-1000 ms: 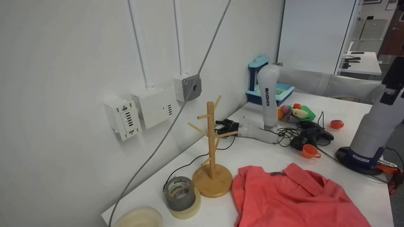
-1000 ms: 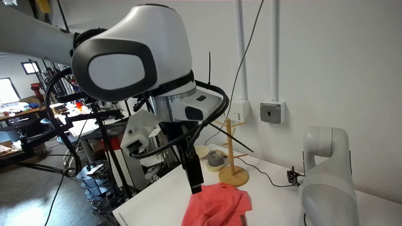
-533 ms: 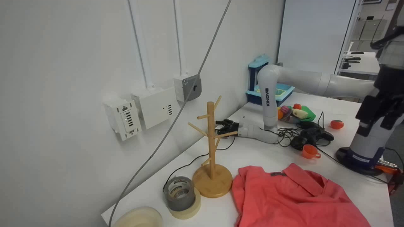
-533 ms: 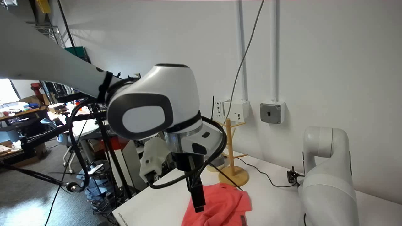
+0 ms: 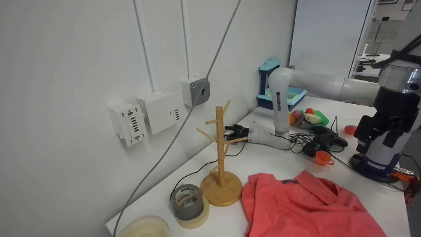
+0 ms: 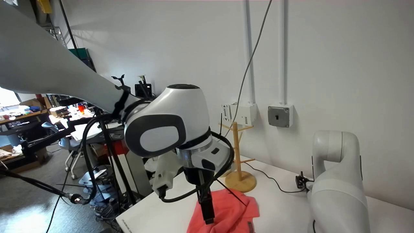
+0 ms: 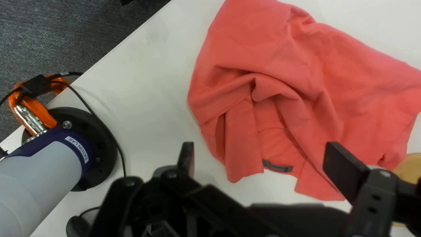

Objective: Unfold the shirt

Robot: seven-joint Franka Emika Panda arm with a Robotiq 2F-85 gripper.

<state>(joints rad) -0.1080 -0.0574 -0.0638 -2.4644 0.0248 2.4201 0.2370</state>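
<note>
One rumpled shirt point(image 7: 306, 95) lies below and apart from the pincer point(image 7: 261, 161), which is spread wide.

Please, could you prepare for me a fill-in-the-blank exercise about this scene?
The gripper is not shut but ____.
The crumpled shirt lies on a table whose colour is ____.
The mug stand is made of ____.
The other robot arm bears the name ____.
Missing words: open; white; wood; KINOVA.

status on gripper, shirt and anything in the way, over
Gripper open, empty. Shirt rumpled on table, not yet unfolded. Mug-tree stand close beside, possibly obstructing.
</note>
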